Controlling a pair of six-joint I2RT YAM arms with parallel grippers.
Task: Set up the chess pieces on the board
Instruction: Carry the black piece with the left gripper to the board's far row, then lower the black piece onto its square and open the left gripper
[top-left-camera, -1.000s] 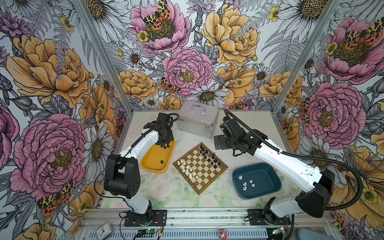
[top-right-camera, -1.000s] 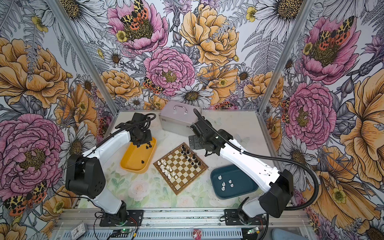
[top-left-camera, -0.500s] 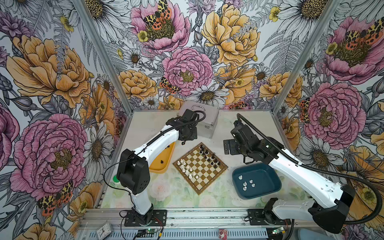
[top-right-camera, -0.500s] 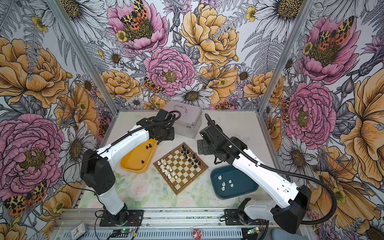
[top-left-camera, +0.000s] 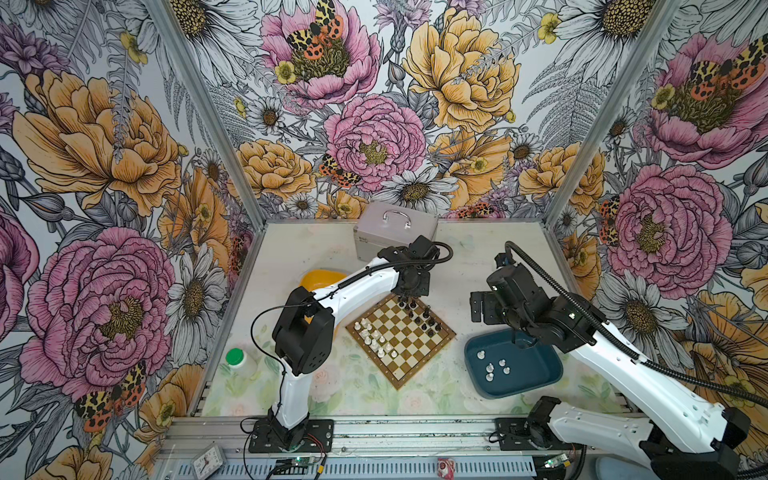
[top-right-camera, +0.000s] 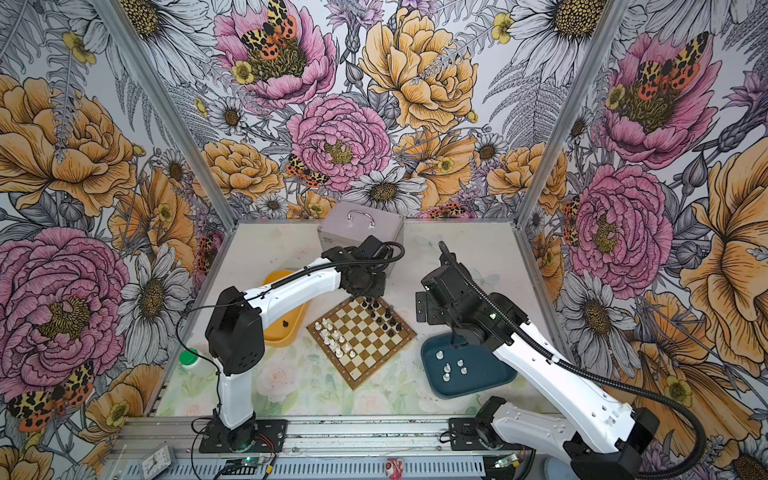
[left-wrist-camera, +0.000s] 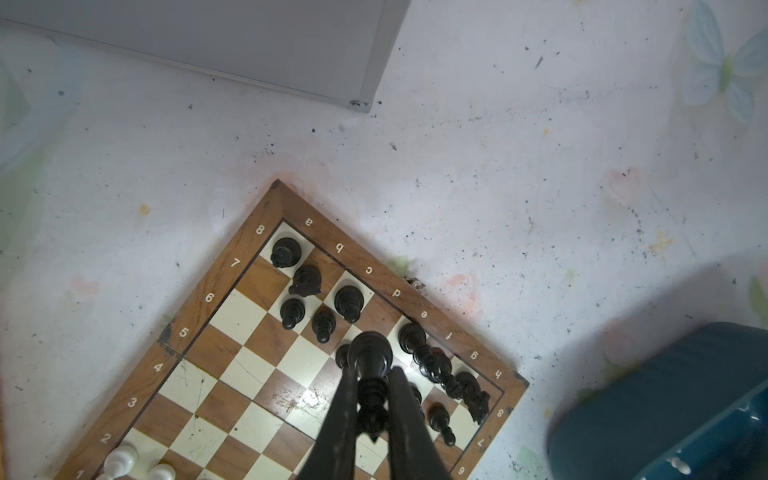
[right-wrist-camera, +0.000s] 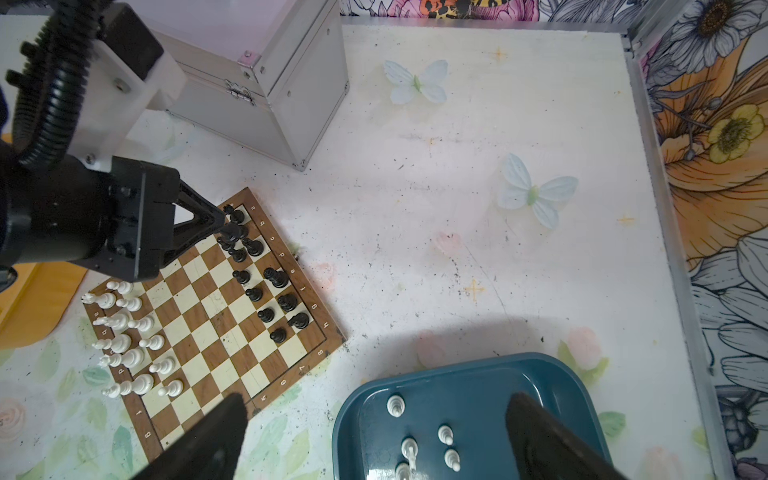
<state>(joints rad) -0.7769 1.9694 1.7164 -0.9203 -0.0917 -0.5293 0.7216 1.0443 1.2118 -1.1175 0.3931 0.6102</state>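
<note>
Both arms bent: left gripper (left-wrist-camera: 372, 384) clamps a black piece (left-wrist-camera: 369, 356) over board (left-wrist-camera: 199, 309), right gripper (right-wrist-camera: 374, 401) agape.

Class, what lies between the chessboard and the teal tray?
Nothing: only bare table separates the board from the tray, as both top views show.

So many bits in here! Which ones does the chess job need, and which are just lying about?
Job: board; black piece gripped by left gripper; white pieces waiting in teal tray; yellow tray; open right gripper.
Lying about: silver case; green-capped bottle; small clock.
</note>
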